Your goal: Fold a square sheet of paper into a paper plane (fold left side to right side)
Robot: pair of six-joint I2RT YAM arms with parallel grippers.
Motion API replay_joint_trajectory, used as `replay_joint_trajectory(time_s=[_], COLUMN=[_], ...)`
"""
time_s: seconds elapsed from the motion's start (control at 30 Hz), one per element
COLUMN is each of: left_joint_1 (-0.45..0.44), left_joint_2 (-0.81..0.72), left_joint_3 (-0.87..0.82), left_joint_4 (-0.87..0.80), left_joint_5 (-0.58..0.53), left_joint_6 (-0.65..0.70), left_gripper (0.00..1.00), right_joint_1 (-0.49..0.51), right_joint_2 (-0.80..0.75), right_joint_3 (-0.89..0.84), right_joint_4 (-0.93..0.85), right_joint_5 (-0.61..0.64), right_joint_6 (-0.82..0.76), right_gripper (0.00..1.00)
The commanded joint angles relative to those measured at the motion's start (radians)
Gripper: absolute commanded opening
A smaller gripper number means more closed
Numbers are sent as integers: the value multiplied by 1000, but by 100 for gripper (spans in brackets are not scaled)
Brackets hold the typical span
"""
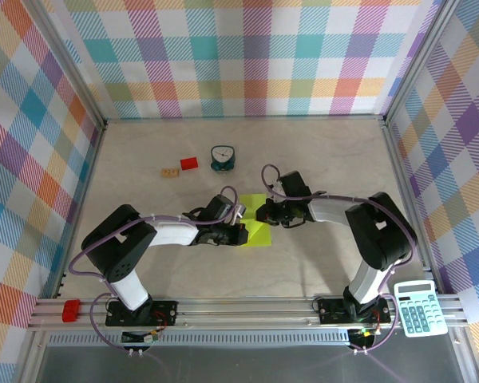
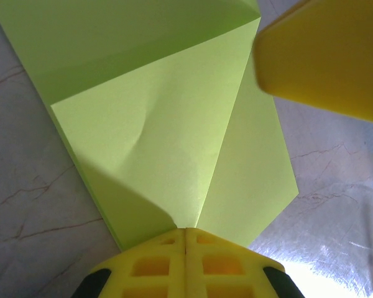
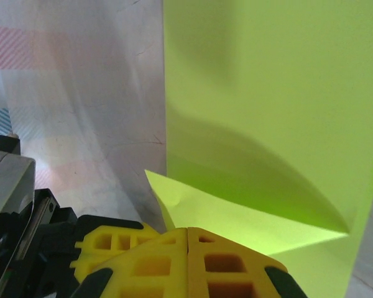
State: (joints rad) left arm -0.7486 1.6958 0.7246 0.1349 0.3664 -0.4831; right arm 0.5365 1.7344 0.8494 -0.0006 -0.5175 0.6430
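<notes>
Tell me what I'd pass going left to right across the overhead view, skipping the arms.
Red piece on the front rail → tan block → small red block → teal clock → lime-green paper → calculator.

Robot test cell in a lab: boxed in by checked cloth walls (image 1: 247, 56) on aluminium framing (image 1: 247, 307), floored with a marble-look surface (image 1: 319, 152), dotted with stray props like a teal clock (image 1: 222, 158), red block (image 1: 189, 163) and calculator (image 1: 419, 308).

Lime yellow-green square sheet of paper (image 1: 259, 234), plain and unmarked, partly folded into angled creased flaps, one flap dented and lifted, lying near the middle of the surface
</notes>
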Motion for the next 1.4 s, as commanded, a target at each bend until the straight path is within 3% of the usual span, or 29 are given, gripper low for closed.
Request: replay_joint_trajectory(time_s=[0.0,0.57,0.9,1.37], left_joint_1=[-4,-4,-4,-18], left_joint_2=[29,-36,-38,-15], left_joint_3=[0,42,94,38], left_joint_4=[-42,-42,-49,-7], left_joint_5=[-23,8,80,111], left_joint_6=[1,-22,-27,-59], left_gripper=[0,0,0,0], right_joint_1=[18,28,28,28], right_joint_2=[33,134,140,150], right_joint_3=[26,8,21,33], right_joint_4=[19,-42,-78,-112], right_joint_5=[-24,45,55,65], right_joint_6=[14,-3,-18,-29], right_gripper=[0,0,0,0])
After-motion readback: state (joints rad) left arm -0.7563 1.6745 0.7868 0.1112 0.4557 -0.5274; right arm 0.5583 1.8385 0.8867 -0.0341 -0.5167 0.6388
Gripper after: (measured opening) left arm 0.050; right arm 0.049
